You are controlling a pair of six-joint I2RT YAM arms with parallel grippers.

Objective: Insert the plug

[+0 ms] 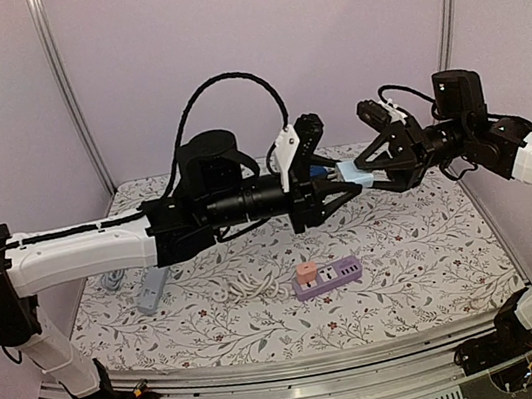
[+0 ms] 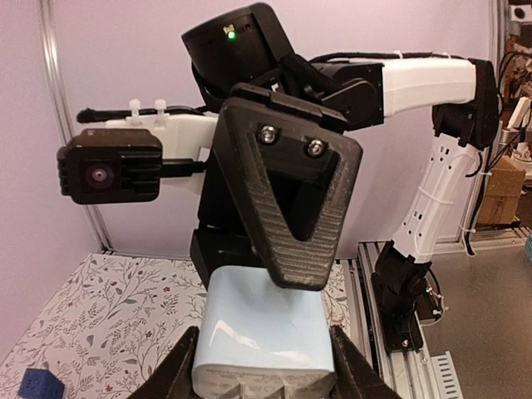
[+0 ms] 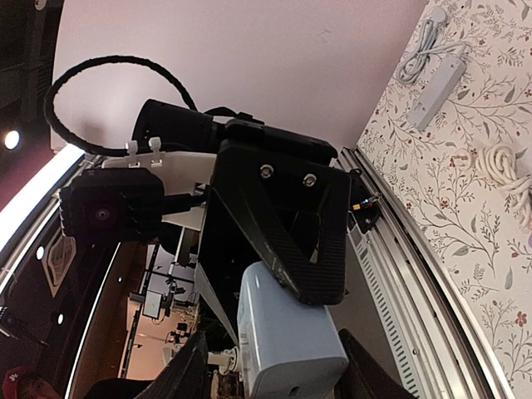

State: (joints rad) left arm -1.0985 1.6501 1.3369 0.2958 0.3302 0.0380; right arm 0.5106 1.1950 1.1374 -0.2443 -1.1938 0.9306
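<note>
A light blue plug (image 1: 353, 175) hangs in mid-air between both arms, high over the table. My left gripper (image 1: 335, 188) is shut on it, and in the left wrist view both fingers press the sides of the plug (image 2: 262, 332). My right gripper (image 1: 372, 179) faces it from the right, turned crosswise, jaws around the same plug (image 3: 291, 337). One right finger (image 3: 366, 366) lies against the plug. A narrow gap shows at the other finger (image 3: 187, 370). The purple power strip (image 1: 327, 278) lies on the floral table below, an orange piece (image 1: 305, 272) plugged into its left end.
A coiled white cable (image 1: 249, 285) lies left of the purple strip. A grey power strip (image 1: 152, 290) rests under the left arm, seen also as the strip (image 3: 436, 83) in the right wrist view. A small blue block (image 2: 40, 386) sits on the cloth.
</note>
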